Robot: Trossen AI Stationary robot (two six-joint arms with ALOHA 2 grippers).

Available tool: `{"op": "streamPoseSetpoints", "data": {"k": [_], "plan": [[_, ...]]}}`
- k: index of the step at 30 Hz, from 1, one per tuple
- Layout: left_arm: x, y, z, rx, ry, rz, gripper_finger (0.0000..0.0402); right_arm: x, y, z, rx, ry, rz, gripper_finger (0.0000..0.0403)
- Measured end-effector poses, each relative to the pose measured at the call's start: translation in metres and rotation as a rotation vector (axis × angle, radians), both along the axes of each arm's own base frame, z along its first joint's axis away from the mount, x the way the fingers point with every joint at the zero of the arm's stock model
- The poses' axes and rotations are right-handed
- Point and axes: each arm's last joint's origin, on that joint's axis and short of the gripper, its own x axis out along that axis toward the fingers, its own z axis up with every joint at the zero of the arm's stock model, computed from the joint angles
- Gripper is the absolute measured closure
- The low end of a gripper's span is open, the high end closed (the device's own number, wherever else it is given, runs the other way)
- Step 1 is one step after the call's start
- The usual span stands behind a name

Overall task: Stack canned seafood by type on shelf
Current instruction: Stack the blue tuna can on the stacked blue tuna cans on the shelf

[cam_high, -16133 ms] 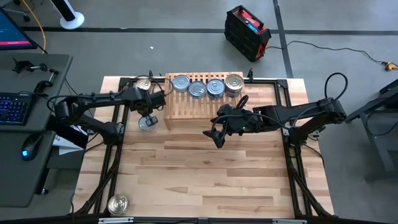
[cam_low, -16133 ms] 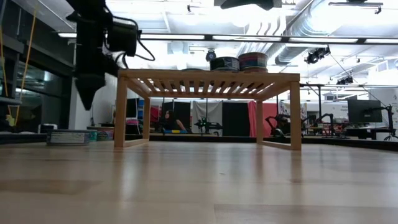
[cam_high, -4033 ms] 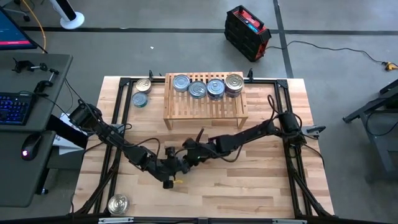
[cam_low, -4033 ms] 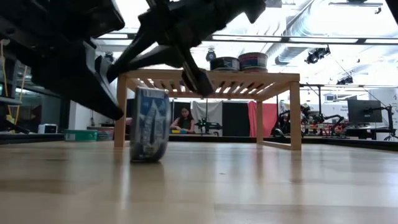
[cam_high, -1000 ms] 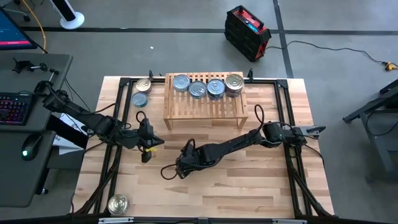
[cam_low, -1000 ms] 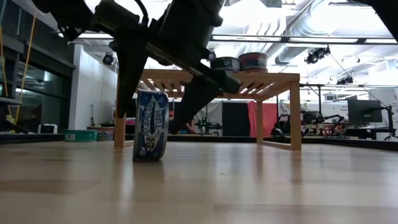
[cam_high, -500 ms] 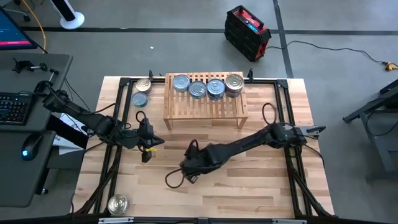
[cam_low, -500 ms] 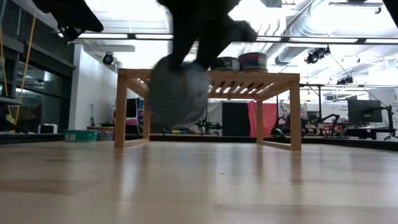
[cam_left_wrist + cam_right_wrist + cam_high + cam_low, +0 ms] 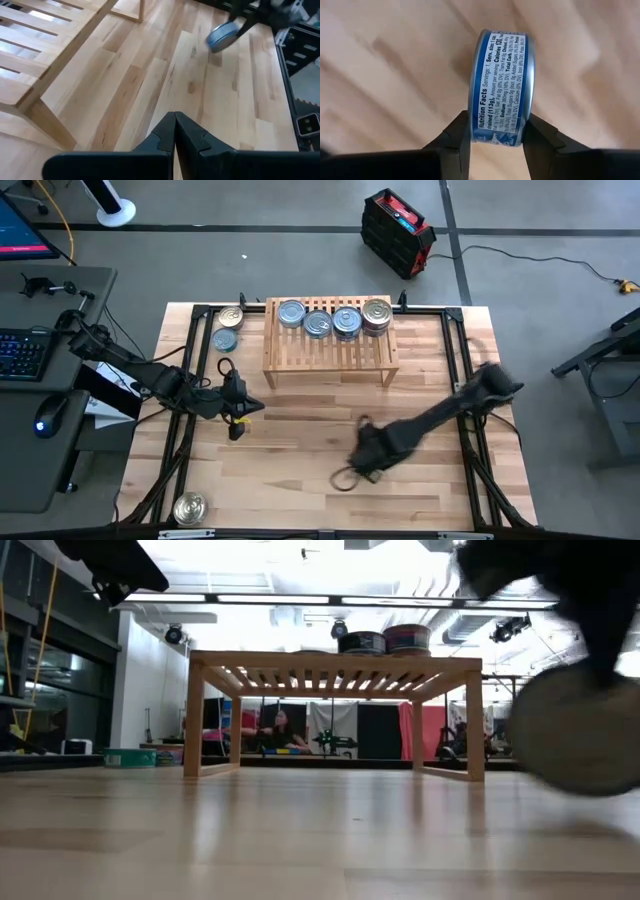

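The right hand [image 9: 496, 131] is clamped across the flat faces of a blue-labelled tin [image 9: 501, 90], holding it on edge above the worktop [image 9: 300, 450] for carrying toward the far shelf [image 9: 328, 352], while the left hand [image 9: 174, 131], fingers together, waits at the left.

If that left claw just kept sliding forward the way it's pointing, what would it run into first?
Probably nothing soon. The left gripper, fingers shut, points across bare tabletop. The shelf lies off to one side, and the blue tin in the right gripper sits far ahead, slightly off line; depth is hard to judge.

"Nutrition Facts", "Calories 130", "Sodium 360mg" on the blue tin's [image 9: 502, 90] side label
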Motion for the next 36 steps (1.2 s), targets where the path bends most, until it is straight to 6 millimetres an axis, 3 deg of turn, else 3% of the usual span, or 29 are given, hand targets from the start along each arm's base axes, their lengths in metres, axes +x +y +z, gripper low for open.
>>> {"op": "streamPoseSetpoints", "data": {"k": [4, 8, 10, 13, 16, 19, 23, 27, 31, 36], "plan": [[0.000, 0.001, 0.000, 0.010, -0.011, 0.034, 0.0401, -0.050, 0.004, 0.008, 0.147, -0.202, -0.170, 0.0295], [0.000, 0.002, 0.001, 0.022, -0.020, 0.059, 0.0401, -0.067, 0.010, 0.021, 0.316, -0.665, -0.323, 0.0295], [0.001, 0.003, 0.001, 0.015, -0.025, 0.079, 0.0401, -0.064, 0.010, 0.026, 0.350, -0.922, -0.403, 0.0295], [0.001, 0.005, 0.001, -0.014, -0.031, 0.111, 0.0401, -0.047, -0.005, 0.036, 0.269, -1.245, -0.497, 0.0295], [0.002, 0.006, 0.001, -0.039, -0.037, 0.138, 0.0401, -0.025, -0.032, 0.060, 0.126, -1.500, -0.584, 0.0295], [0.002, 0.008, 0.001, -0.055, -0.040, 0.156, 0.0401, -0.009, -0.066, 0.087, -0.061, -1.649, -0.680, 0.0295], [0.002, 0.008, 0.001, -0.071, -0.043, 0.170, 0.0401, 0.003, -0.112, 0.115, -0.254, -1.681, -0.831, 0.0295], [0.002, 0.008, 0.001, -0.073, -0.043, 0.171, 0.0401, 0.013, -0.148, 0.120, -0.334, -1.565, -0.908, 0.0295], [0.002, 0.008, 0.001, -0.073, -0.042, 0.170, 0.0401, 0.016, -0.172, 0.120, -0.369, -1.454, -0.967, 0.0295], [0.002, 0.008, 0.001, -0.073, -0.041, 0.170, 0.0401, 0.015, -0.189, 0.118, -0.387, -1.402, -1.006, 0.0295]]}}
